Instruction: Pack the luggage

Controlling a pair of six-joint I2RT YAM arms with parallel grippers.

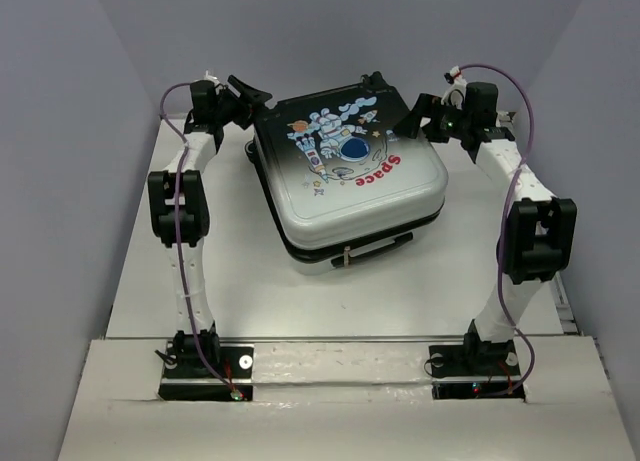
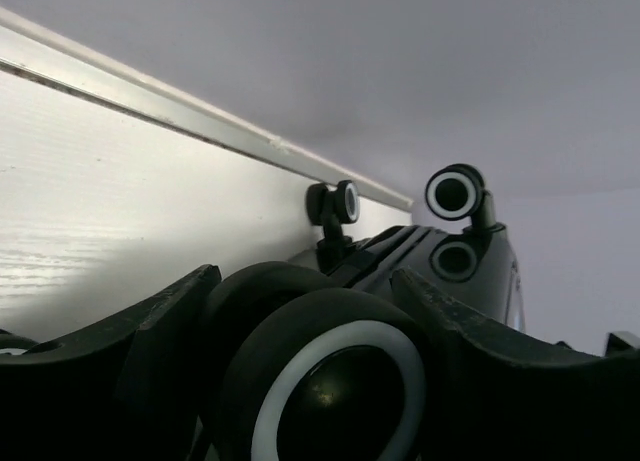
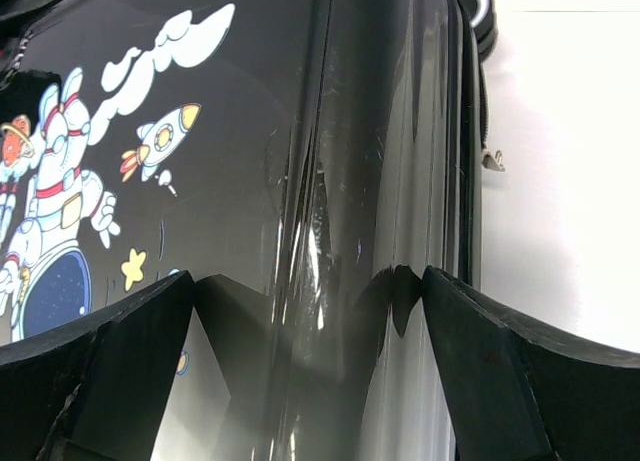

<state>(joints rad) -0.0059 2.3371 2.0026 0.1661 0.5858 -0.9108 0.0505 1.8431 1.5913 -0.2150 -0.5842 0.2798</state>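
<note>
luggage [image 1: 345, 186] lies shut and flat on the desk [image 1: 200, 281], astronaut print up, with one hand at each of its far corners. the left hand [image 1: 250, 89] is high at the wheel end, fingers apart, one on each side of a wheel [image 2: 335, 391] and close to it. more wheels [image 2: 455, 193] show further out past those fingers. the right hand [image 1: 412, 116] hangs over the other far corner, fingers spread wide, with the glossy shell edge running between them. nothing is clamped in it. the carry handle [image 1: 375, 249] is on the side away from both hands.
</note>
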